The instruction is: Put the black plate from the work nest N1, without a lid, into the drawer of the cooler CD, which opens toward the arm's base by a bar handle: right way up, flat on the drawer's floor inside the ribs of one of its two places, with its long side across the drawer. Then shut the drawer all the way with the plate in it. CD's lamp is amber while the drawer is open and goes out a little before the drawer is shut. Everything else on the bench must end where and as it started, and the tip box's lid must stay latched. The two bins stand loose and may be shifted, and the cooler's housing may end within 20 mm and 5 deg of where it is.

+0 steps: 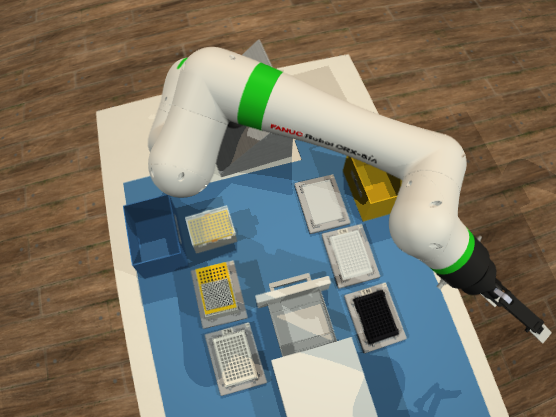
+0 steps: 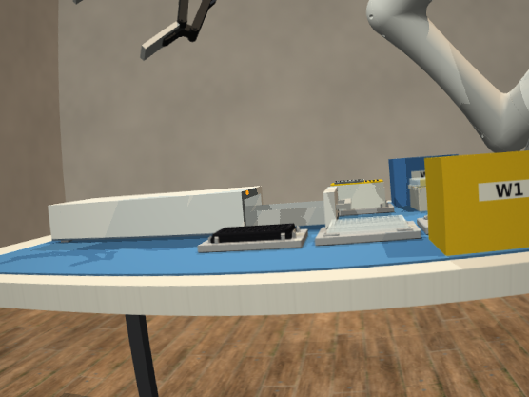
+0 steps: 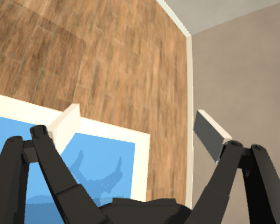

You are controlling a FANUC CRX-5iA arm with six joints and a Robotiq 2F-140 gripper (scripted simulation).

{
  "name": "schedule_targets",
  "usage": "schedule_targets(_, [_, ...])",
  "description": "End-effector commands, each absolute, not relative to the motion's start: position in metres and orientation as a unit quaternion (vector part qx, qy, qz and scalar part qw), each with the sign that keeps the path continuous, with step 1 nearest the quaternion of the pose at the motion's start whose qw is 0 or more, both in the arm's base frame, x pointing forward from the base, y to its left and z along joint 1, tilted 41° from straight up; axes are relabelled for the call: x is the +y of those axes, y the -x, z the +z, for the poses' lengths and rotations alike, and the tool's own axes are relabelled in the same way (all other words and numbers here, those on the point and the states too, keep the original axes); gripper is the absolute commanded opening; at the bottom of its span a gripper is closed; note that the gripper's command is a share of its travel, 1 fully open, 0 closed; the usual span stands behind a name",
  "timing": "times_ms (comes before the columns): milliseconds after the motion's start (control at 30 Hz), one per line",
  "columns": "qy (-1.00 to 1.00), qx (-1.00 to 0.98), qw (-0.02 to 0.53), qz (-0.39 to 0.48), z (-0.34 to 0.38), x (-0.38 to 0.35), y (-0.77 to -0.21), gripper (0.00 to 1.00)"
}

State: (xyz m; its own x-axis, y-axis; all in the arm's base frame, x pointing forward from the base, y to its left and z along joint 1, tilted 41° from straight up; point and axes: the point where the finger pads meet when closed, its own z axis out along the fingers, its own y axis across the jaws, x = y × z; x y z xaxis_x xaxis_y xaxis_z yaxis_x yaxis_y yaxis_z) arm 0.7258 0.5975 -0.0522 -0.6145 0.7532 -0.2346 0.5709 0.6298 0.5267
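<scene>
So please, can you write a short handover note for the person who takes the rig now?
Tool: open, holds nothing, high above the bench's edge, past the black plate's side and out over the floor.
Black plate: in its nest, no lid, not touched.
Drawer: pulled out toward the base, nothing seen in it; amber lamp on the cooler is lit.
Done: drawer is open.
Left: pick the plate, lay it flat in one place with its long side across, then shut the drawer fully.
</scene>
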Motion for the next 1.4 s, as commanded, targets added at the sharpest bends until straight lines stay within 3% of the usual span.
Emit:
schedule_targets(0, [-0.378,0.875,0.223,0.205,-0.052,0.598,-0.726,1.00])
schedule_targets(33, [-0.378,0.875,0.223,0.205,-0.052,0.598,-0.726,1.00])
schedule_targets(67, [-0.393,0.869,0.221,0.202,-0.051,0.594,-0.723,0.00])
schedule_targets(1367, [-0.700,0.673,0.208,0.119,-0.008,0.459,-0.640,0.00])
